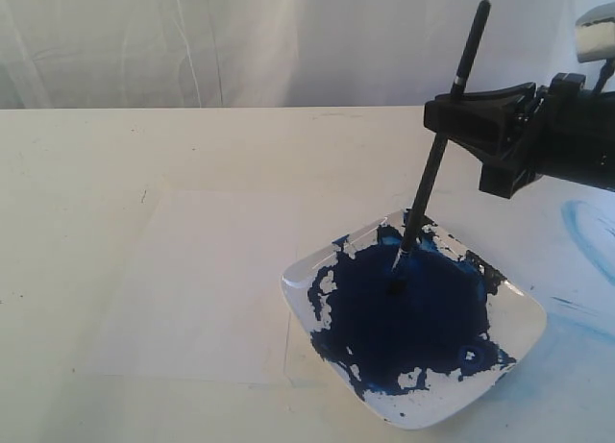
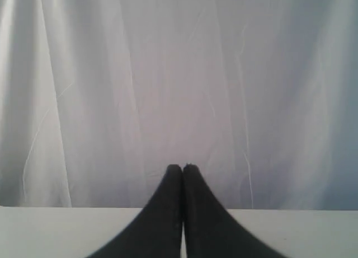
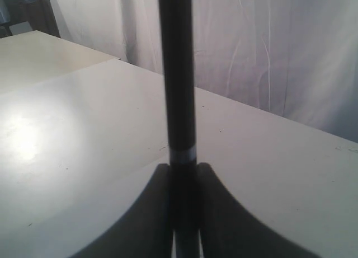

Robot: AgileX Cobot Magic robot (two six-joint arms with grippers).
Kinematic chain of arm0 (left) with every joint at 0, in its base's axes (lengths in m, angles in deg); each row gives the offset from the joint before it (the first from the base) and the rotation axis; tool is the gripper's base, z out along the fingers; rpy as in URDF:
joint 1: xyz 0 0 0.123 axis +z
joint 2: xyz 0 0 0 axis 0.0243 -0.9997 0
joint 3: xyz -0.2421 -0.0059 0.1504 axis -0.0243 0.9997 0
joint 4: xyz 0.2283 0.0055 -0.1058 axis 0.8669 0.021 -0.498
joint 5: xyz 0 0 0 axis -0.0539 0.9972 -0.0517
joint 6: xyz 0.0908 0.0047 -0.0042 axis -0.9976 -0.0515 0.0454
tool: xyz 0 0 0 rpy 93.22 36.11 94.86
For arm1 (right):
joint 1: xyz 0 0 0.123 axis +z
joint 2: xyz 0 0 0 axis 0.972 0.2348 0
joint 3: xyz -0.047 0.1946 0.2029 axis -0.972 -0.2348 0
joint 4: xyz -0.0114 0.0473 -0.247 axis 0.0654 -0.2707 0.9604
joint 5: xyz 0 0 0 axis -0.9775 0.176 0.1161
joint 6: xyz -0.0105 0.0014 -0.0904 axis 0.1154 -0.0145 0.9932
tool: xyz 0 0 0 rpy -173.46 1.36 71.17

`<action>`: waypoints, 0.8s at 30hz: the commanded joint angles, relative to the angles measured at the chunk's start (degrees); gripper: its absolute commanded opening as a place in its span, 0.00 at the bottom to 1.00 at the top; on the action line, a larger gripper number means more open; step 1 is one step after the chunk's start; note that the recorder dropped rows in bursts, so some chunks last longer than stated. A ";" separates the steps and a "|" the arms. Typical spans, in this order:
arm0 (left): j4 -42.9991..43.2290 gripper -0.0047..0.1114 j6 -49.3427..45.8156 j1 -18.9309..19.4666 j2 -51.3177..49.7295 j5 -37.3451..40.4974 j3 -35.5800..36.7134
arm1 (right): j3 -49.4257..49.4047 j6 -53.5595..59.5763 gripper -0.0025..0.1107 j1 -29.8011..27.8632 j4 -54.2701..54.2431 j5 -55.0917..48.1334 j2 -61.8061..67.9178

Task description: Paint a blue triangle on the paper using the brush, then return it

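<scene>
My right gripper [image 1: 444, 116] is shut on the black handle of the brush [image 1: 437, 164], which stands nearly upright. Its bristle tip rests in the dark-blue paint [image 1: 404, 323] on the white square plate [image 1: 514, 361]. In the right wrist view the handle [image 3: 177, 73] rises between the two fingers of that gripper [image 3: 183, 171]. The paper [image 1: 192, 289] lies flat to the left of the plate and bears no paint. No blue triangle shows anywhere. My left gripper [image 2: 182, 168] is shut on nothing and faces the white curtain; the exterior view does not show it.
A faint pale-blue smear [image 1: 591, 232] marks the table to the right of the plate. A shiny metal part [image 1: 598, 30] hangs above the right arm. A white curtain [image 1: 240, 39] closes off the far edge of the table.
</scene>
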 commanded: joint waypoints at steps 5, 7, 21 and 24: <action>-6.64 0.04 -19.80 -0.06 -19.85 23.62 -17.04 | 0.18 0.12 0.02 -0.34 -0.33 0.99 0.09; -5.55 0.04 -21.84 -0.06 -26.58 33.21 -21.67 | 0.18 -0.01 0.02 -0.34 -0.33 0.99 0.09; -32.66 0.04 -48.08 -0.46 -58.30 67.92 -37.67 | 0.18 0.00 0.02 -0.34 -0.60 5.32 0.09; -36.69 0.04 -53.16 -0.46 -59.19 68.74 -37.67 | 0.18 0.00 0.02 -0.34 0.15 5.58 0.09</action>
